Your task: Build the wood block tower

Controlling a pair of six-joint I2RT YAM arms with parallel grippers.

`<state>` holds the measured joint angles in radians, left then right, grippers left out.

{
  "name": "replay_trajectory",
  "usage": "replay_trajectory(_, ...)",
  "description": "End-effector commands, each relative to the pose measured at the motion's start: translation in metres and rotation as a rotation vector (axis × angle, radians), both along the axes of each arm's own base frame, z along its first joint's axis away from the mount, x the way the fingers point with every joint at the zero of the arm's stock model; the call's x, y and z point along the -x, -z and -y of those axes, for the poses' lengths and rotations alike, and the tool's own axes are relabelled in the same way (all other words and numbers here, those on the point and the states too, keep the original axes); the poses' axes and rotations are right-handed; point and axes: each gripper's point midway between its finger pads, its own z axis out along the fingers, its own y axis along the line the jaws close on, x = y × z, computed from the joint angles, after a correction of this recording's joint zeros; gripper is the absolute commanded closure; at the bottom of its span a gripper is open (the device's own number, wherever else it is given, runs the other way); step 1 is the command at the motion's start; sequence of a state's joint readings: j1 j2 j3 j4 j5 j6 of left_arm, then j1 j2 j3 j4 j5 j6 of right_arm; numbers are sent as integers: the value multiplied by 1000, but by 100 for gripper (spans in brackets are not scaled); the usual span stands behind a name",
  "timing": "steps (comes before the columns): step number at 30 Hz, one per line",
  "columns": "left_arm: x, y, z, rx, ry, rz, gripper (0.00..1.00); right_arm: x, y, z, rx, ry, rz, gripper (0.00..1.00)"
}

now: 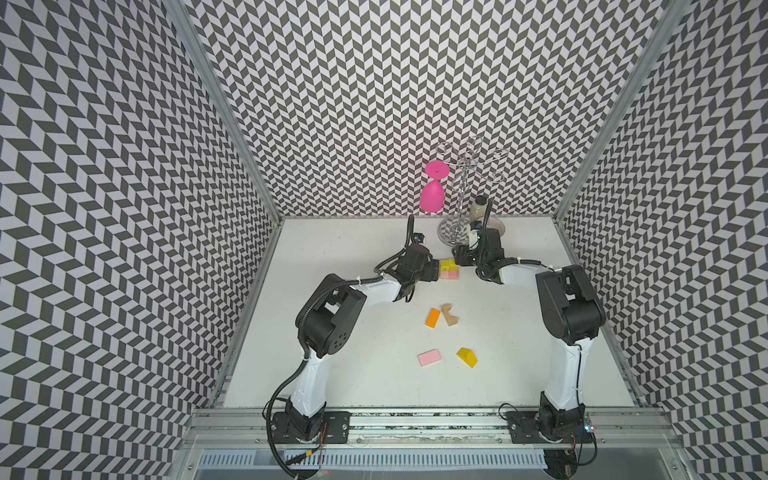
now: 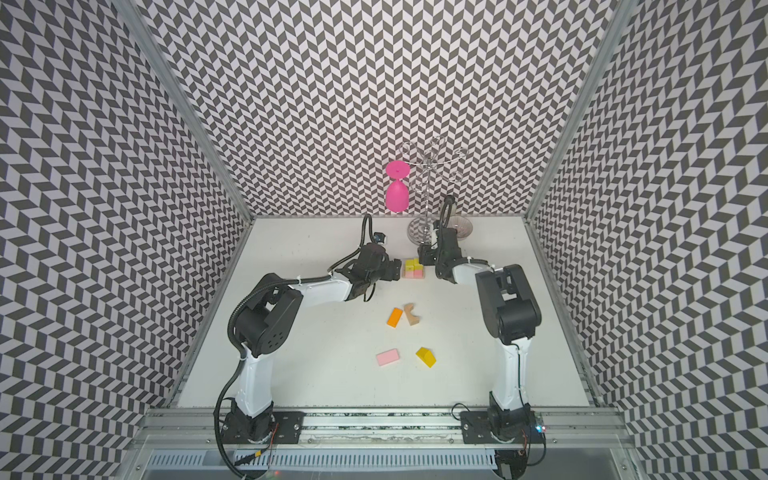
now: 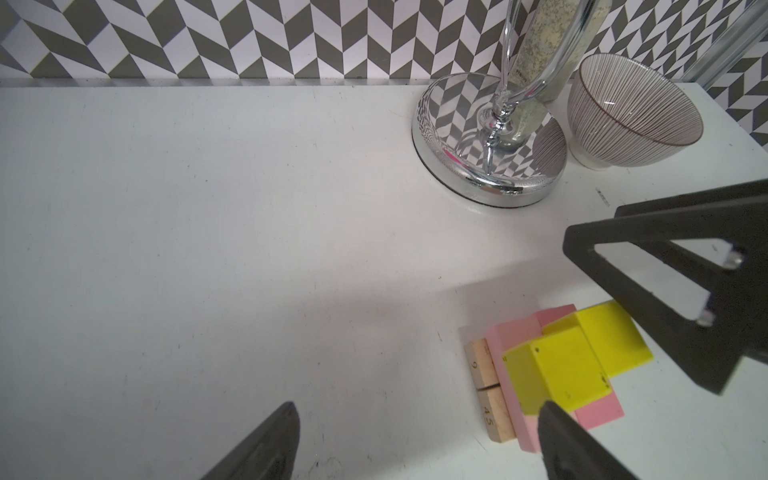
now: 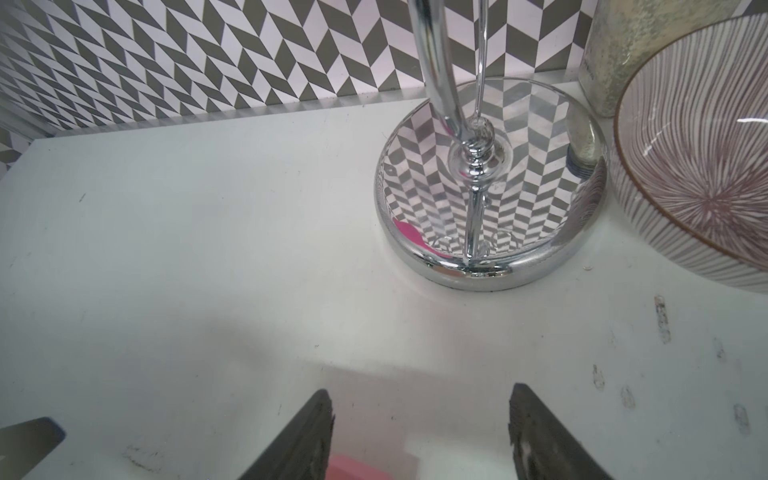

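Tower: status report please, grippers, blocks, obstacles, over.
Left gripper jaws open, empty, beside tower. Right gripper jaws open, empty, on its other side. Orange bar, arch, pink bar, roof piece unplaced. Chrome stand close behind tower.

Seen from my left wrist, at the foot of the tower (image 3: 573, 365): one tan bar (image 3: 478, 365) is printed "9", the neighbouring tan bar (image 3: 492, 415) "45". The jar (image 3: 540, 50) label is illegible.
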<state>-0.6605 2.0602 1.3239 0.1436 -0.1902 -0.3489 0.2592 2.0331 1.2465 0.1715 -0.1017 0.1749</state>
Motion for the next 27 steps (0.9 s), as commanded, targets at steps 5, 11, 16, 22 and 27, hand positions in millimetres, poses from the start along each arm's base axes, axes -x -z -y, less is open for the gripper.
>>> replay_trajectory(5,-5,-27,-5,21,-22,51,10,-2,-11,-1,23,3,46,34)
replay_trajectory(11,-4,-30,-6,24,-25,55,10,1,-12,-4,38,4,58,34)
replay_trajectory(16,-4,-30,-6,26,-23,54,10,3,-14,-3,41,7,63,34)
replay_trajectory(22,-4,-31,-5,27,-21,54,10,2,-14,-1,44,24,63,34)
replay_trajectory(27,-5,-27,-4,27,-20,47,10,2,-15,0,42,25,68,34)
